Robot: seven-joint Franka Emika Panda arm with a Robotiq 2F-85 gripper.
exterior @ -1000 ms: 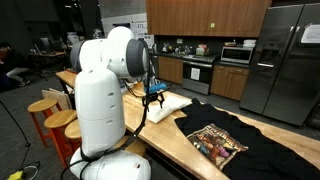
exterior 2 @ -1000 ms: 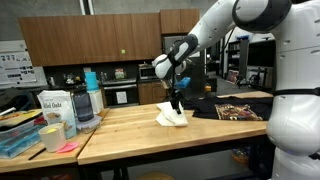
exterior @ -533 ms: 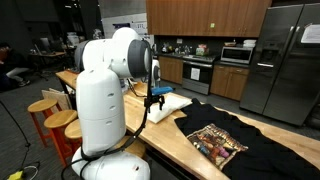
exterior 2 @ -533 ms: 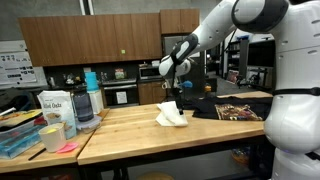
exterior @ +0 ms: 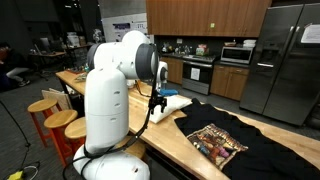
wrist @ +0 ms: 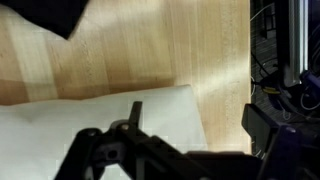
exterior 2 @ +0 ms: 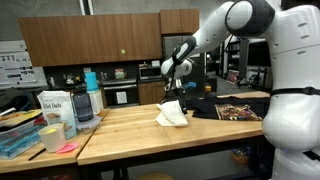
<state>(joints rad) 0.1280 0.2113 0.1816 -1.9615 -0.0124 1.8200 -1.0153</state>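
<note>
Presently the gripper (exterior 2: 175, 90) is hovering wide open, holding nothing, just above the white cloth (exterior 2: 172, 116) lying bunched on the wooden table (exterior 2: 125, 132) beside the black shirt (exterior 2: 235, 108). If descending off-centre, it is risking pinching only a loose fold, or perhaps scraping the table; clearance is hard to judge.

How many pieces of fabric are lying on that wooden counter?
2. A white cloth lies on the wooden counter; a black printed T-shirt is spread flat beside it. The robot's white body may hide more.
</note>
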